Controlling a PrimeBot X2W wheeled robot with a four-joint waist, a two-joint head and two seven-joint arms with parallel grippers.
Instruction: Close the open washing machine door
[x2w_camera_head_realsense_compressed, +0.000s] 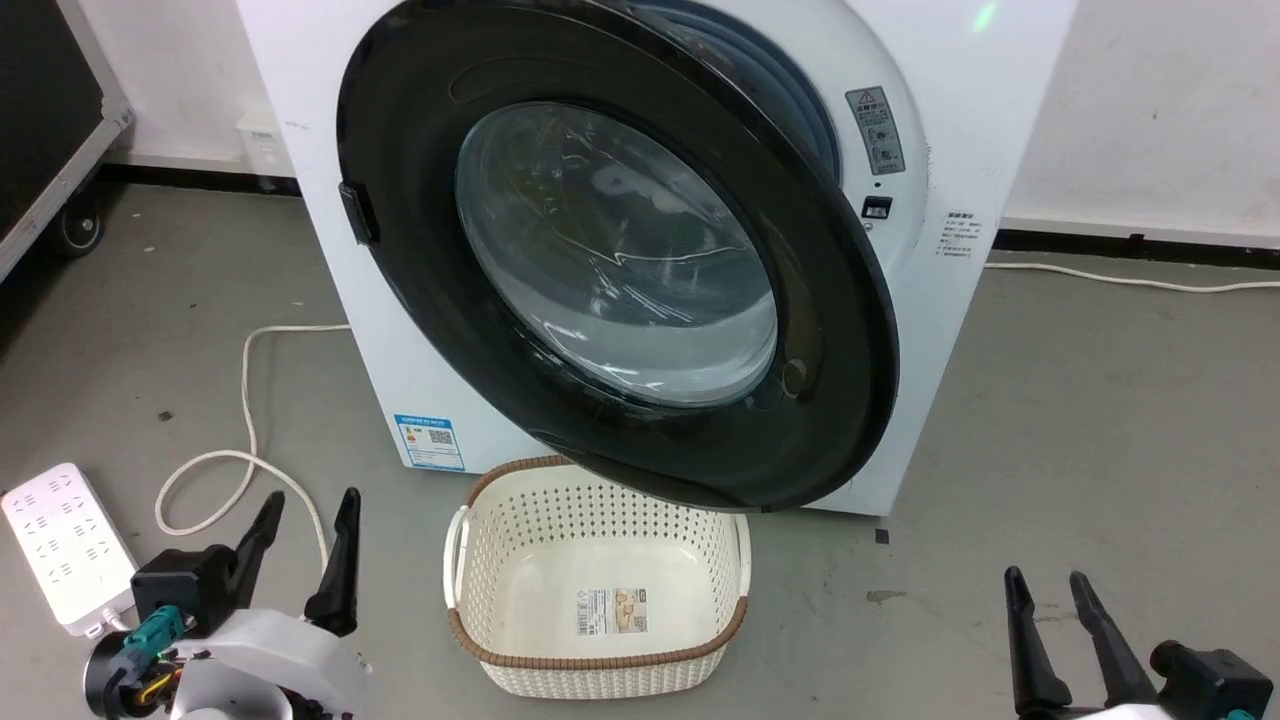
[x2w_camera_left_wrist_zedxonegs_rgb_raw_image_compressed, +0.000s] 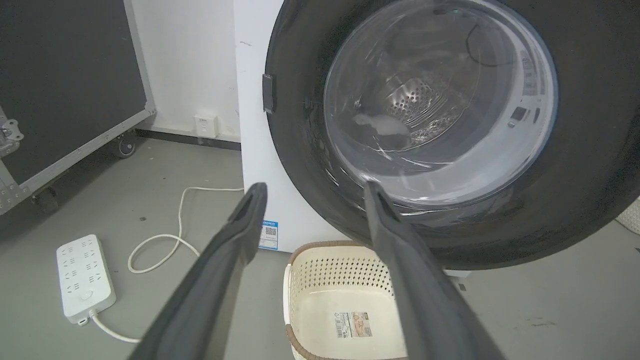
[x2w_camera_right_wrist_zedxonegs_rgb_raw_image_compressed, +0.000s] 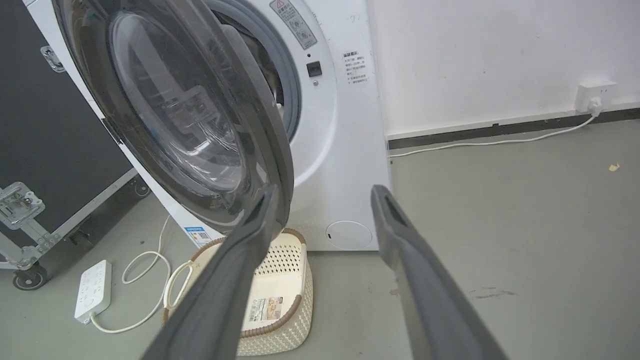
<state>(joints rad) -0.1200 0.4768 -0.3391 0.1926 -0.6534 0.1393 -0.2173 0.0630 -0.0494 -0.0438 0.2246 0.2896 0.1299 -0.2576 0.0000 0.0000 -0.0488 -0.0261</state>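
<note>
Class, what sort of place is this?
Probably a lab or workshop, not a home: a washing machine on bare grey floor, a wheeled flight case, a power strip lying loose.

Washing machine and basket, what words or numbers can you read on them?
No text reads clearly.
Blue sticker on the washing machine: square code, words too small.
Grey label on its front: red warning triangle, words too small.
Black print at its right edge: blurred.
Label in the basket: barcode, print too small.
</note>
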